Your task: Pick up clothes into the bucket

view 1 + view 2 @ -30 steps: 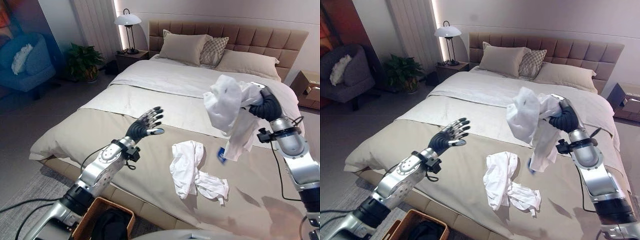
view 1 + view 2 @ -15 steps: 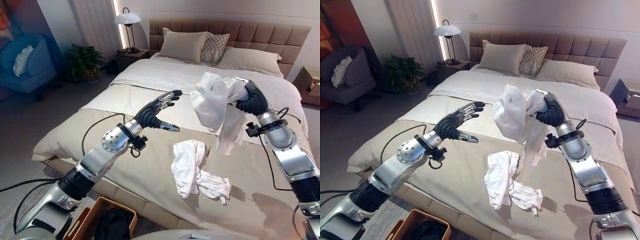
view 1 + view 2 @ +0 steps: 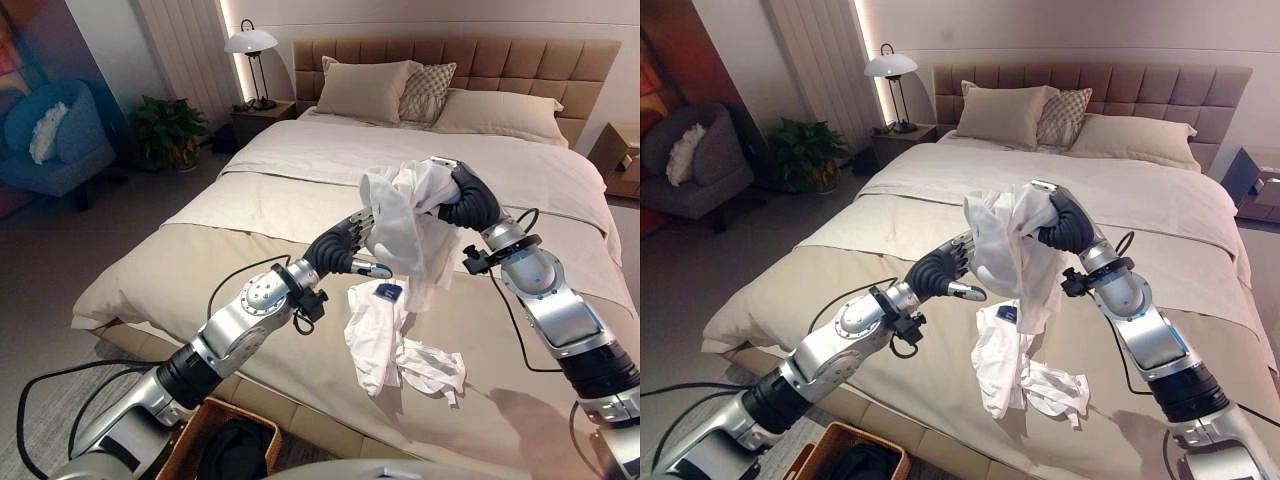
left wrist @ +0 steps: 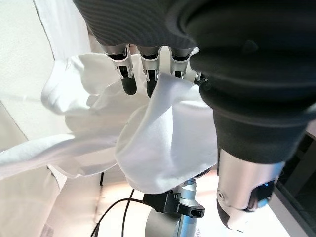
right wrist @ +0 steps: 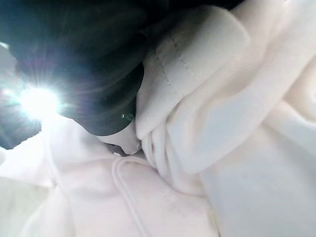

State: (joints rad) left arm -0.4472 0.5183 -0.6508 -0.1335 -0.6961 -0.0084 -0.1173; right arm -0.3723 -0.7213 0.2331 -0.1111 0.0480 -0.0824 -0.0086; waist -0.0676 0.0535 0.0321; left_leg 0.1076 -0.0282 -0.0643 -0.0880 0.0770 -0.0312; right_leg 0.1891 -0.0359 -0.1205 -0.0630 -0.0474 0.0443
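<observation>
White garment [image 3: 405, 228] bunched and held up over the middle of the bed [image 3: 300, 210], long axis running up and down, loose end hanging toward the bedcover, top bundled at the right hand [image 3: 470, 200]. Second white garment [image 3: 385, 340] crumpled flat on the beige cover just below, stretched toward the foot of the bed, touching nothing but the cover. Wicker basket [image 3: 215, 440] down on the floor at the near edge of the bed, dark cloth [image 3: 235, 450] already inside.

Bedroom: padded headboard [image 3: 480, 65], pillows [image 3: 370, 90], lamp [image 3: 250, 45] on a nightstand, potted plant [image 3: 165, 125], blue armchair [image 3: 50, 140] at the left.

Right hand raised, fingers curled tight round the bundled top of the hanging garment. Left hand [image 3: 345, 248] reached across from the left, palm toward the cloth, fingers [image 4: 129, 81] straight and slightly spread, tips touching the fabric, nothing pinched.
</observation>
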